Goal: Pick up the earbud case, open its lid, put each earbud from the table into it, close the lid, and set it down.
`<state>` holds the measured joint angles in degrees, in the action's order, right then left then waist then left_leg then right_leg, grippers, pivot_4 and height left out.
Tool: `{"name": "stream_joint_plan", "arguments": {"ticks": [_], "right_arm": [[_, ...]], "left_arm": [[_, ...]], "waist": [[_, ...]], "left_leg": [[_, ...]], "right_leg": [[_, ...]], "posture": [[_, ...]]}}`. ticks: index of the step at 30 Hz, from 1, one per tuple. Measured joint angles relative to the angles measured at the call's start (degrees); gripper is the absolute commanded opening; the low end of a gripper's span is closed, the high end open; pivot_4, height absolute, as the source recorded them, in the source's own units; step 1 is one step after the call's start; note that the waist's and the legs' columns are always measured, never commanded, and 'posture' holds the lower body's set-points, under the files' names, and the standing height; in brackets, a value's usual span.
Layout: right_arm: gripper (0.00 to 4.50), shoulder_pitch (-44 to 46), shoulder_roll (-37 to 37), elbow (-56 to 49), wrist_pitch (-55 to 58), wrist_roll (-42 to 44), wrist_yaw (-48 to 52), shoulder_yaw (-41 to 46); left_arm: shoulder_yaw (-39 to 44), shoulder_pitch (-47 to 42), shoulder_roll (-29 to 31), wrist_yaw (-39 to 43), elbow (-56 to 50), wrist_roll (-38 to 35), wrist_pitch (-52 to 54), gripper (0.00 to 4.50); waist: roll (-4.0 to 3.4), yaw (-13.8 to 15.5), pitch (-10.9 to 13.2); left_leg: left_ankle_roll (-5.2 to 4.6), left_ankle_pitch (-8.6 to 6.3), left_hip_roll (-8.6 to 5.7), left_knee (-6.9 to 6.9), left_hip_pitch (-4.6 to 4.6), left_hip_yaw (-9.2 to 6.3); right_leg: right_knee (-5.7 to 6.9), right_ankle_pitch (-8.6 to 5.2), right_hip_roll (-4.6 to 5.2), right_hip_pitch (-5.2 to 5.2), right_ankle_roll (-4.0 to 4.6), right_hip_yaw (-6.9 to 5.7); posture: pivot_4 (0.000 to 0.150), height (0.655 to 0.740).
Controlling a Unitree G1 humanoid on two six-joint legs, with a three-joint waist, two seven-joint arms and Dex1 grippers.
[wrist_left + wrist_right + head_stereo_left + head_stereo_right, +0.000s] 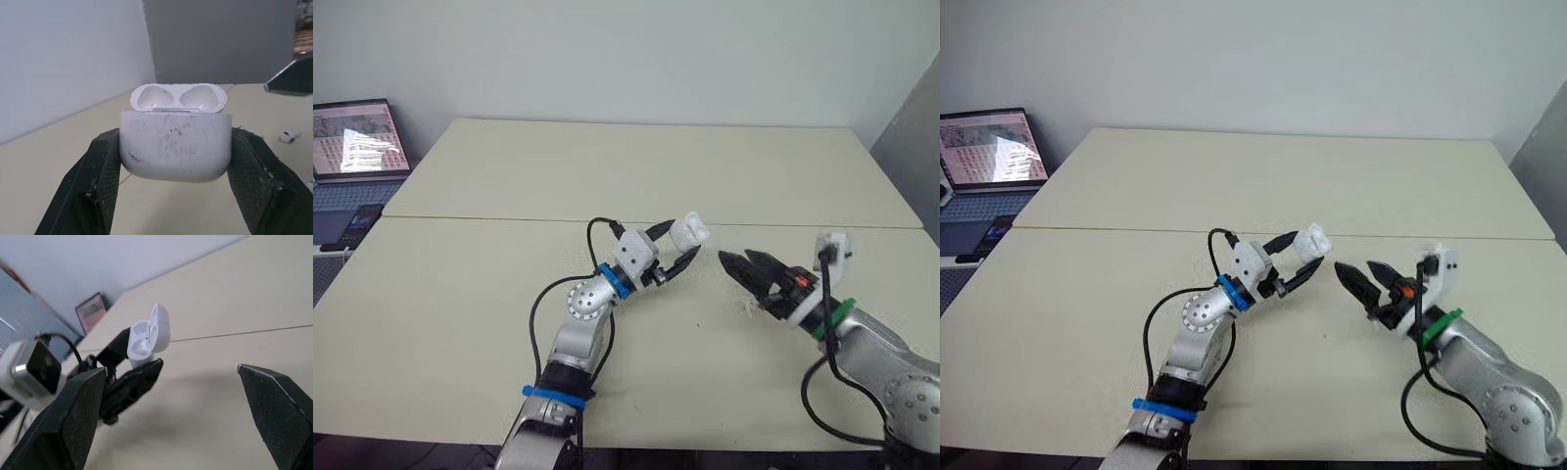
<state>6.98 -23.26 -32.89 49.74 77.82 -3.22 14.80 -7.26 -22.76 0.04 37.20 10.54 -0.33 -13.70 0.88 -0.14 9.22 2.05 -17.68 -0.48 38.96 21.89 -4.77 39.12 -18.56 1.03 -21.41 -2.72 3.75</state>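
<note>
The white earbud case (689, 232) is held above the table, its body clamped between the two black fingers of my left gripper (685, 240). Its lid (178, 97) is flipped open, and in the left wrist view both hollows inside the lid show bare. In the right wrist view the case (146, 338) tilts with its open lid facing my right gripper (736, 257). That gripper hovers just right of the case, open, with nothing between its fingers. One white earbud (289, 135) lies on the table beyond the case, below the right gripper's fingertip.
The cream table (636, 166) has a seam running across its middle. An open laptop (357, 147) and a phone (357, 227) sit off the table's far left edge. A grey panel stands at the far right.
</note>
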Motion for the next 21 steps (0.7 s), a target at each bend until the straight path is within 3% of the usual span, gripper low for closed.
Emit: {"name": "stream_joint_plan", "arguments": {"ticks": [7, 14, 17, 21], "right_arm": [[4.5, 6.2, 2.1, 5.9, -2.9, 18.1, -12.7, -2.8], [4.5, 8.7, 1.9, 8.0, -4.2, 17.7, -15.5, -6.9], [3.7, 9.8, 1.9, 8.1, -4.9, 15.4, -15.4, -7.2], [2.18, 9.9, 1.9, 8.2, -5.6, 12.9, -15.3, -7.2]], "left_arm": [[-2.3, 2.3, 0.1, -4.0, -4.8, 0.1, 4.5, 2.75], [-4.1, 2.8, 0.6, -4.6, -6.0, 0.0, 4.8, 2.75], [-4.7, 3.1, 0.8, -5.2, -6.1, -0.1, 5.1, 2.75], [-5.0, 3.2, 0.9, -5.6, -6.1, -0.6, 5.6, 2.75]], "waist": [[-0.04, -0.1, 0.0], [-0.06, -0.3, 0.0], [-0.06, -0.3, 0.0], [-0.06, -0.3, 0.0]], "left_leg": [[-0.01, 0.0, 0.0, 0.0, 0.01, 0.04], [-0.01, 0.0, 0.0, -0.02, 0.0, 0.04], [-0.01, 0.0, 0.0, -0.02, 0.01, 0.04], [-0.01, 0.0, 0.01, -0.02, 0.01, 0.04]], "right_leg": [[0.0, 0.0, -0.02, -0.01, 0.0, -0.04], [0.0, 0.0, -0.03, -0.02, 0.0, -0.05], [0.0, 0.0, -0.03, -0.02, 0.0, -0.06], [-0.01, 0.0, -0.02, -0.02, 0.0, -0.06]], "posture": [[0.15, 0.74], [0.15, 0.74], [0.15, 0.74], [0.15, 0.74]]}}
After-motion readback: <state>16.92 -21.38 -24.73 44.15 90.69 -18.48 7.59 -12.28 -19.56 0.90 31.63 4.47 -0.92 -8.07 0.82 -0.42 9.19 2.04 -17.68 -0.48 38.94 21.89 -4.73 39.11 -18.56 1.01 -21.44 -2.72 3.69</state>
